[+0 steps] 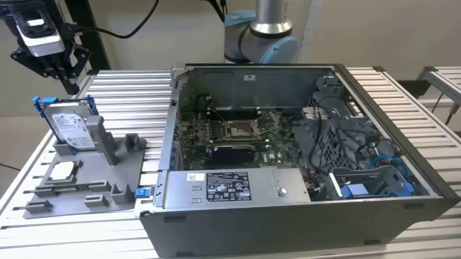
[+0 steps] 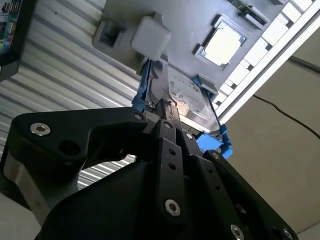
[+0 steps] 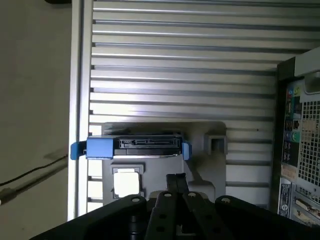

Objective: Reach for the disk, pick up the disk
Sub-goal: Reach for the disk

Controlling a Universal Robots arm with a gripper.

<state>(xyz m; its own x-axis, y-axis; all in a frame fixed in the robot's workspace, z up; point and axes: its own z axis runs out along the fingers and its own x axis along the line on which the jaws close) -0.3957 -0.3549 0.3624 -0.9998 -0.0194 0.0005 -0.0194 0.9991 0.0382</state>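
Observation:
The disk (image 1: 72,127) is a silver-grey drive with a white label and a blue side frame. It stands on edge in a slot of the grey holder (image 1: 108,181) at the exterior view's left. My gripper (image 1: 68,81) hangs above and just behind it, apart from it. Both wrist views look down past the black fingers. There the gripper (image 2: 167,107) (image 3: 176,178) is shut with nothing in it, its tip short of the disk (image 2: 187,97) (image 3: 140,145).
A small square silver chip (image 1: 62,170) (image 2: 223,44) (image 3: 126,181) lies in the holder in front of the disk. An open computer case (image 1: 288,162) stands on the slatted metal table (image 1: 129,86) to the exterior view's right of the holder. The table edge runs close beside the disk.

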